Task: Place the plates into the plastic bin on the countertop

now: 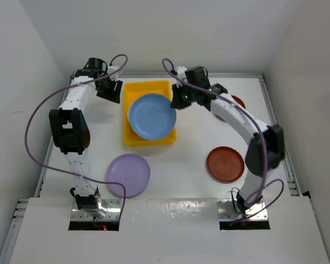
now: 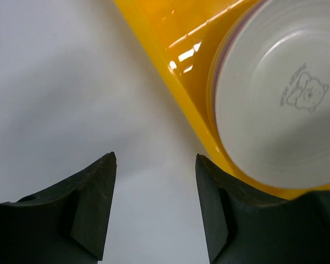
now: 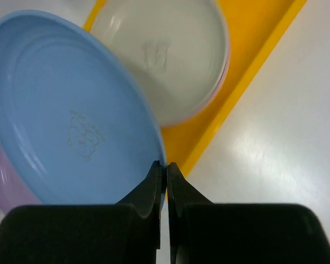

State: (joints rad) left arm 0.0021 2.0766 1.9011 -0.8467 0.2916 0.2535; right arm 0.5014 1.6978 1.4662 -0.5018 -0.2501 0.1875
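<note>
Blue plate (image 3: 71, 121) pinched in shut right jaws above yellow bin (image 3: 253, 49), stack (image 3: 165, 55) beneath; left jaws wide, empty; lilac plate (image 1: 128, 174), brown plates (image 1: 225, 164) outstanding.

We are showing white link shells and black joint housings on our left arm (image 1: 77, 100) and right arm (image 1: 236, 116), trailing looping purple cables (image 1: 27, 132), and wearing matte black wedge-shaped fingers (image 2: 93, 203) on our left gripper (image 2: 155, 159) and right gripper (image 3: 164, 165).

white countertop (image 1: 181, 184) with yellow bin (image 1: 148, 141), lilac plate (image 1: 127, 174), red-brown plate (image 1: 225, 164), second red-brown plate (image 1: 240, 102) half hidden
</note>
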